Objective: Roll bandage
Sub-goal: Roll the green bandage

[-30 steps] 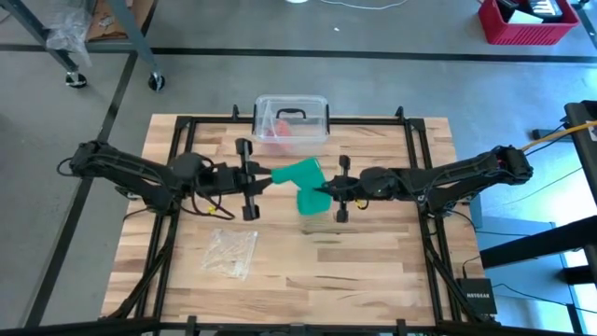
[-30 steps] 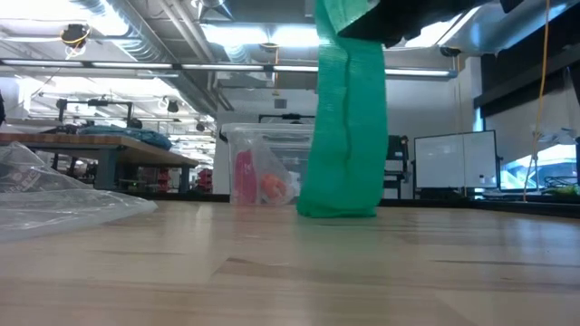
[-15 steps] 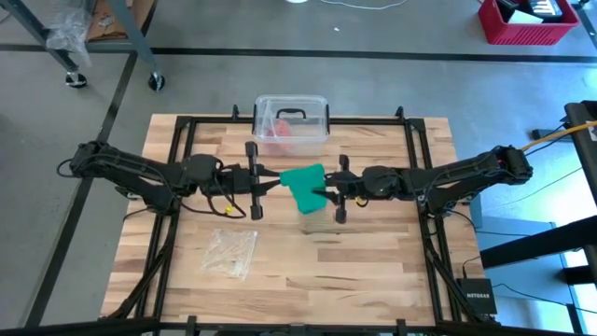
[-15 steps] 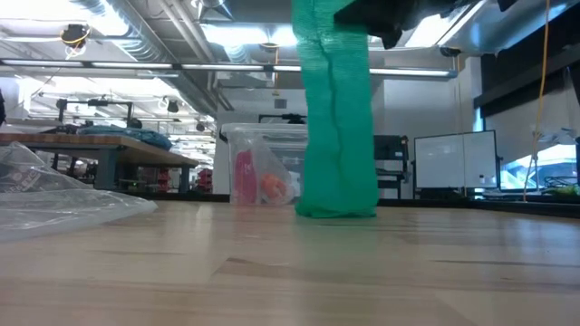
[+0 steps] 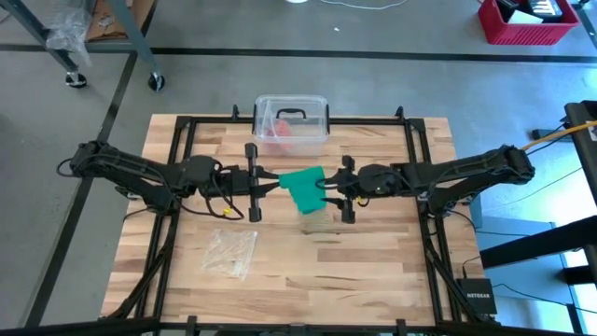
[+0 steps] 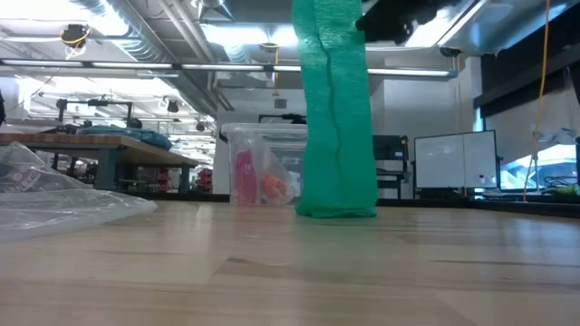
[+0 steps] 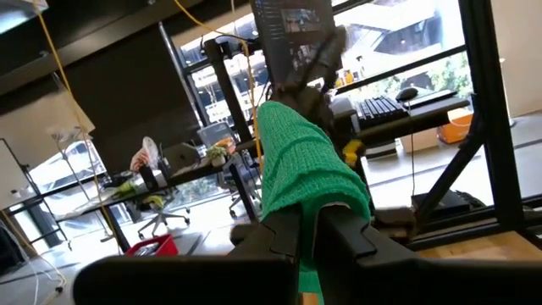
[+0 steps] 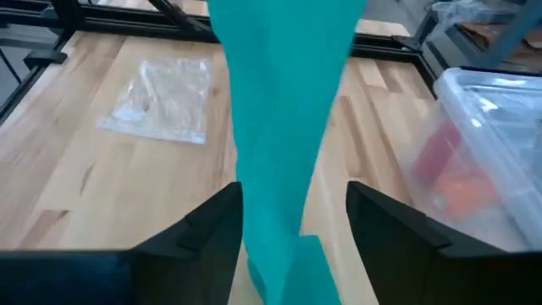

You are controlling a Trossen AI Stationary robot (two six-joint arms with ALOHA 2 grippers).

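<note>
clear box: table's far edge | plastic wrapper: near-left

Bandage: green cloth, matt, with a fine ribbed knit weave; soft, creased where it hangs. Table: pale wood planks, smooth, light satin sheen, visible grain. Box: clear glossy plastic with a black handle. Wrapper: thin clear plastic film, crinkled, glinting. Left gripper and right gripper: the 2 pairs of fingers look like dark matt plastic, smooth.
</note>
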